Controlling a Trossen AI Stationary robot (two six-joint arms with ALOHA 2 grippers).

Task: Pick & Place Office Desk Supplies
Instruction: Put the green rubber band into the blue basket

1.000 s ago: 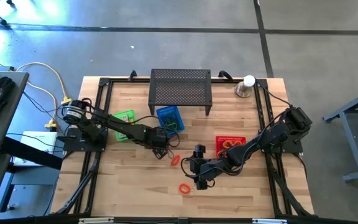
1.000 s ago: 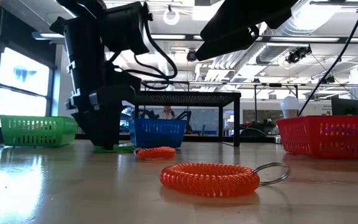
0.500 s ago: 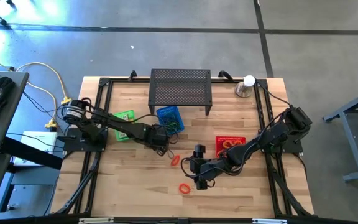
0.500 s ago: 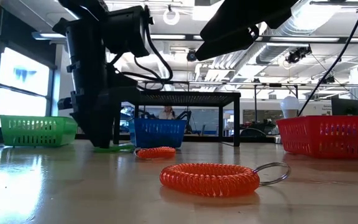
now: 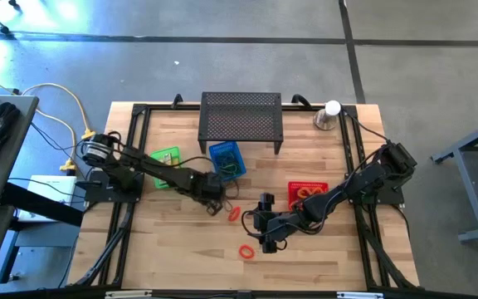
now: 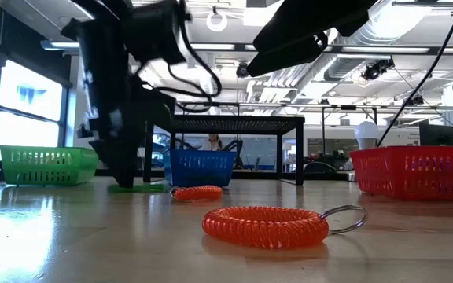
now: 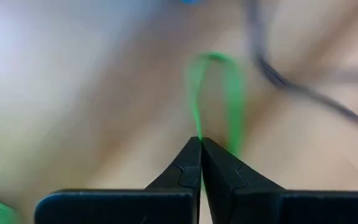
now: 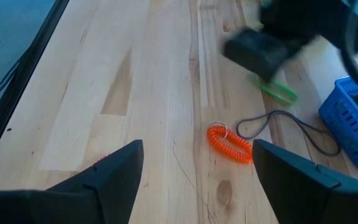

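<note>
wood-plank table (image 5: 173, 249) on a grey concrete floor, in an open workshop with ducts and strip lights overhead.

left gripper (image 5: 212, 202) sits just left of table centre, fingers pressed together on one end of a thin green band (image 7: 219, 99); the rest of the loop lies flat on the wood. right gripper (image 5: 269, 242) hovers toward 5 o'clock from it, fingers wide apart, holding nothing.

other supplies: an orange coiled loop (image 5: 234, 213) just at 4 o'clock of the left gripper, a red-orange coiled loop with a key ring (image 6: 266, 226) at 6 o'clock near the front edge. green basket (image 5: 165, 156) at 10 o'clock, blue basket (image 5: 226, 159) at 12 o'clock, red basket (image 5: 307, 191) at 3 o'clock.

handling judgement: band looks very light, limp and stretchy; a pinch on a single strand is all there is to take, and it may slide out or snag. coils look springy and thicker; take them across the coil body, not by the ring.
</note>
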